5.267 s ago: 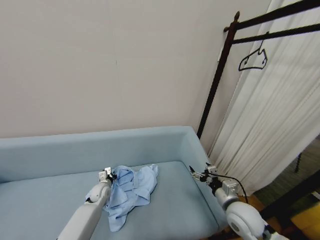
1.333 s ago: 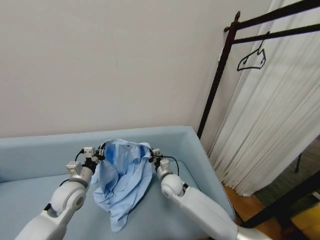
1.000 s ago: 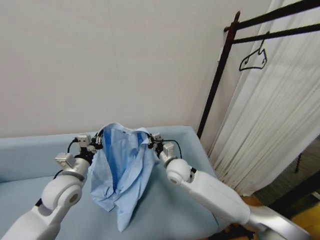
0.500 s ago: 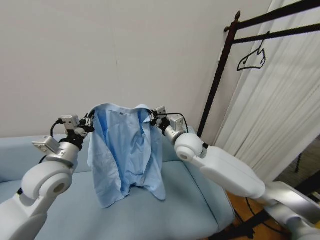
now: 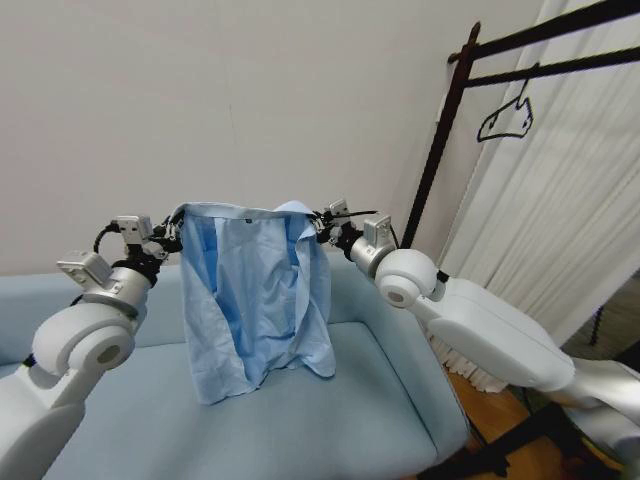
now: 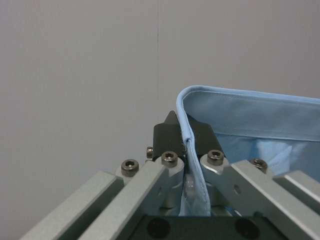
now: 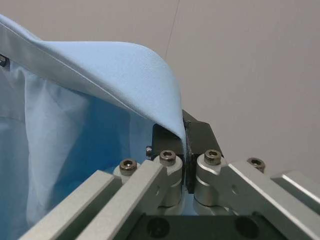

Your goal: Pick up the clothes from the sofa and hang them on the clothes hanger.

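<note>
Our left gripper [image 5: 168,236] and right gripper [image 5: 322,228] are each clamped shut on one end of the collar of the light blue cotton shirt [image 5: 255,300]. It hangs spread between them over the seat of the pale blue fabric sofa [image 5: 390,400], toward its right end (we cannot tell whether the hem clears the cushion). To carry it well, we judge both pinches should travel level with the collar taut, since the black wire hanger [image 5: 505,118] on the dark metal clothes rack [image 5: 437,140] beyond the sofa's right corner hangs well apart and higher.
</note>
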Robot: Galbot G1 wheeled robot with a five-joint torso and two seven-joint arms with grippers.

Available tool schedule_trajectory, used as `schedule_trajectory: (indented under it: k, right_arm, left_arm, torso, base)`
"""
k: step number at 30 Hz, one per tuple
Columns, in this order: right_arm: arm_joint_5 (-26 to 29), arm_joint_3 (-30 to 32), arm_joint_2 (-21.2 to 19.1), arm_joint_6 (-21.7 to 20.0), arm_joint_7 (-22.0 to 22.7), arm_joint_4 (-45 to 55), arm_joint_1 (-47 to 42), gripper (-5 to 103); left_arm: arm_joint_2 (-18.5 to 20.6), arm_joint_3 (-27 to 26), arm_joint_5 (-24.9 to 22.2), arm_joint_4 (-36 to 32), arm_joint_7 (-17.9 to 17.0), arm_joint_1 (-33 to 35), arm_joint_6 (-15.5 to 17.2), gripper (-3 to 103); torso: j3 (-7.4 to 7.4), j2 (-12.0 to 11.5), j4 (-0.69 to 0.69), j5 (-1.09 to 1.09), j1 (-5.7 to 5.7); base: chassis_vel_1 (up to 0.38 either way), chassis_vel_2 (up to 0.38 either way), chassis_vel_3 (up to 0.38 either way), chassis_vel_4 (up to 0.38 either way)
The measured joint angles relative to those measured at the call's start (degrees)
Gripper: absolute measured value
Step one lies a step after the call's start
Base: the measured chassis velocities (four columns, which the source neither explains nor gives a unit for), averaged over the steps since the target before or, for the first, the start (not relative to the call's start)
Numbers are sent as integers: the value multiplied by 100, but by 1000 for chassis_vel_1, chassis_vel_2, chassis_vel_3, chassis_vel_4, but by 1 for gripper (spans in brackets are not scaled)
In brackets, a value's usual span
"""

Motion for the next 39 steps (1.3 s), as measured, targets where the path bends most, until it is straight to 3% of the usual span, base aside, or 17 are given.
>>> schedule_trajectory:
  k: [10,14,16,19,22,26,32,35,37,38,39]
  right_arm:
    - [122,6,163,-84,228,-22,-43,-2]
    - [279,41,220,-162,382,-21,-51,18]
    - [347,48,219,-176,413,-11,-51,18]
    - [729,95,175,-259,523,55,-50,34]
    - [982,130,130,-305,545,82,-50,39]
    - [1637,215,-50,-459,450,166,-133,62]
    - [1763,361,-112,-490,470,206,-324,77]
    - [1624,510,-47,-481,825,248,-361,93]
    - [1498,581,26,-504,1291,297,-294,97]
    - [1498,581,26,-504,1291,297,-294,97]
    - [1398,633,50,-591,1671,345,-223,99]
  left_arm:
    - [42,32,-56,-30,-10,-40,25,1]
    - [56,75,-90,20,-9,-87,36,1]
    - [71,92,-116,31,-8,-104,43,1]
    - [143,148,-184,79,-8,-182,57,1]
    - [206,189,-247,114,-6,-260,73,1]
    - [341,247,-356,180,7,-409,113,1]
    - [395,263,-394,185,14,-450,130,1]
    - [444,264,-405,167,28,-419,138,1]
    - [470,263,-407,160,40,-401,141,1]
    - [470,263,-407,160,40,-401,141,1]
    - [483,262,-408,159,45,-394,143,1]
  torso:
    - [0,0,1,0,0]
    - [0,0,1,-1,0]
    - [0,0,1,-1,0]
    - [0,0,0,-1,0]
    - [0,0,0,-1,0]
    - [0,0,0,0,0]
    - [0,0,0,0,0]
    - [0,0,0,0,0]
    - [0,0,1,0,0]
    - [0,0,1,0,0]
    - [0,0,2,-1,0]
  base:
    - [0,0,0,0]
    - [0,0,0,0]
    - [0,0,0,0]
    - [0,0,0,0]
    - [0,0,0,0]
    - [0,0,0,0]
    - [0,0,0,0]
    - [0,0,0,0]
    - [0,0,0,0]
    - [0,0,0,0]
    - [0,0,0,0]
